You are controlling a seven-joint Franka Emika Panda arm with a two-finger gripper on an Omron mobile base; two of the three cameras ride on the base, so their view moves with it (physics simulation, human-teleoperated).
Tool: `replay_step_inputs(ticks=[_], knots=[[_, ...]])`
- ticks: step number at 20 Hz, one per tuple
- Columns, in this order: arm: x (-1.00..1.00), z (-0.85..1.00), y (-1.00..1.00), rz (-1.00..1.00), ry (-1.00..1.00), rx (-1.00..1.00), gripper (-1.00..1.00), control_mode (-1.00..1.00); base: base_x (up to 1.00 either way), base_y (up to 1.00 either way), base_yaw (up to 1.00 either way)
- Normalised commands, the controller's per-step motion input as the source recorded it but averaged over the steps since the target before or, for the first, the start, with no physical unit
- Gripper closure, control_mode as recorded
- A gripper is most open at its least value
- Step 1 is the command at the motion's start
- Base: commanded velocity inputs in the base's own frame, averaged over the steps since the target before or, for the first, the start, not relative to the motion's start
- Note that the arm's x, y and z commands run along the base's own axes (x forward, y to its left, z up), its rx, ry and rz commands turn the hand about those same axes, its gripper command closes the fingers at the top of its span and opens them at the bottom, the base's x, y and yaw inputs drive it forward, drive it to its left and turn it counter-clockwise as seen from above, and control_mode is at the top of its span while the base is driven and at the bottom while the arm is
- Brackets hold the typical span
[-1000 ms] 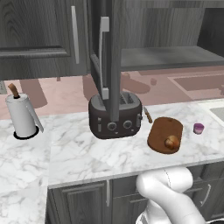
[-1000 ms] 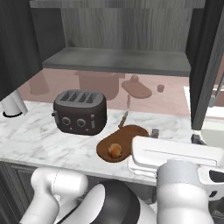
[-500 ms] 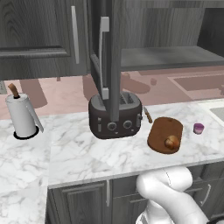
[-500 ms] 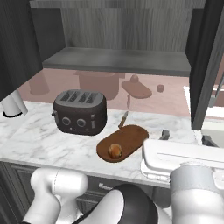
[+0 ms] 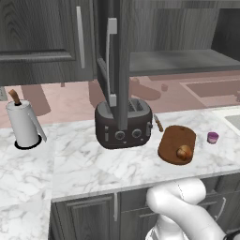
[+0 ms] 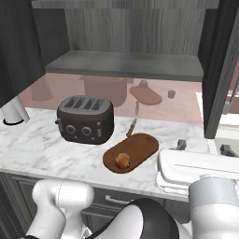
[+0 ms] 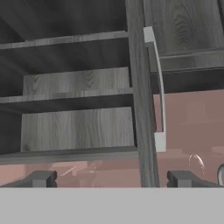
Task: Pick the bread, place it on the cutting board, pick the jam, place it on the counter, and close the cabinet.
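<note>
Marble counter (image 5: 93, 164) carries the board (image 5: 174, 143) with the bread (image 5: 184, 152) on it, jam (image 5: 213, 137) at its 3 o'clock. Cabinet (image 5: 123, 61) door open; tool (image 7: 111, 178) spread, empty.

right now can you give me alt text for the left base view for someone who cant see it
A white marble counter holds a dark toaster, a wooden cutting board with the bread on it, and the jam to its right. The cabinet door above stands open.

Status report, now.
End effector open, empty, facing open cabinet door's edge. Bread on cutting board, jam on counter. Cabinet not yet closed.
</note>
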Motion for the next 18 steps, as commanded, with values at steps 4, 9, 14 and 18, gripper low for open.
replay_step_inputs(ticks=[4, 9, 14, 18], knots=[[0.03, 0.00, -0.08, 0.01, 0.00, 0.00, -1.00, -1.00, 0.00, 0.00, 0.00], [0.08, 0.00, -0.10, 0.01, 0.00, 0.00, -1.00, -1.00, 0.00, 0.00, 0.00], [0.07, 0.00, -0.10, 0.00, 0.00, 0.00, -1.00, -1.00, 0.00, 0.00, 0.00], [0.08, 0.00, -0.10, 0.00, 0.00, 0.00, -1.00, -1.00, 0.00, 0.00, 0.00]])
